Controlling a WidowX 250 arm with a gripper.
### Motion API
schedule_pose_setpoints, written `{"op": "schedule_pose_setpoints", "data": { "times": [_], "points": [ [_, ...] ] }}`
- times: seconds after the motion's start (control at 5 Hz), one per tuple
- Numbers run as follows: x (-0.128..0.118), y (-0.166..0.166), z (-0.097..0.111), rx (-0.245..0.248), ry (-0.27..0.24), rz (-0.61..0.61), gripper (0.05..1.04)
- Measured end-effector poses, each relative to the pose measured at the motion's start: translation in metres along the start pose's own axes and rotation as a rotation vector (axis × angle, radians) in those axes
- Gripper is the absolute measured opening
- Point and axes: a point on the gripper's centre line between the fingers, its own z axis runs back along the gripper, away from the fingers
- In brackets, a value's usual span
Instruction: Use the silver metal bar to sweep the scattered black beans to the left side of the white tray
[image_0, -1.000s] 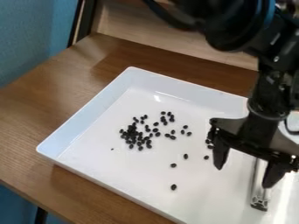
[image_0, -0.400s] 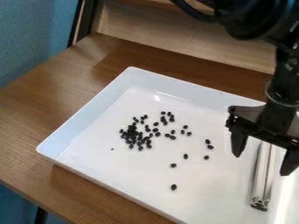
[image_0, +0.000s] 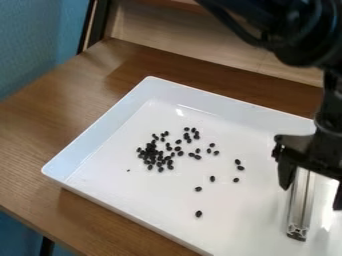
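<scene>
Look for the bar (image_0: 302, 205) in the tray (image_0: 107, 126), lying well apart from the main clump of beans (image_0: 155, 155) and below the gripper (image_0: 311, 198). Jaws wide apart, clamped on nothing — with the bar showing in the gap between; cannot tell how high above it. Should handle as stiff metal, probably a grooved, hollow extrusion: fairly light for its bulk, unlikely to bend or dent under a firm squeeze. Could slip or swivel, though, given the smooth, shiny sides. Best taken across its narrow width, near mid-length, with one pad flat on each long side; if pinched close to the near end, likely to tip or pivot. No great worry about breakage, but might skid on the glossy tray floor if nudged from one side first. Expect small, hard beans, quick to roll if brushed.

Hidden behind the gripper: the far end of the bar, so cannot judge its full length. Cut off at the right edge: part of the gripper and the right side of the tray. Hard to make out: single beans in the dense clump, and the tray floor under the glare beside the bar — likewise any contact at the tips
</scene>
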Motion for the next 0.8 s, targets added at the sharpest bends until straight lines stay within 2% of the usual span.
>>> {"op": "schedule_pose_setpoints", "data": {
  "times": [0.2, 0.6, 0.8],
  "points": [
    [0.004, -0.003, -0.005, -0.002, -0.006, -0.001, 0.951],
    [0.007, 0.005, -0.009, -0.006, -0.011, 0.028, 0.380],
    [0.001, 0.015, -0.008, 0.007, 0.000, 0.030, 0.370]
  ]
}}
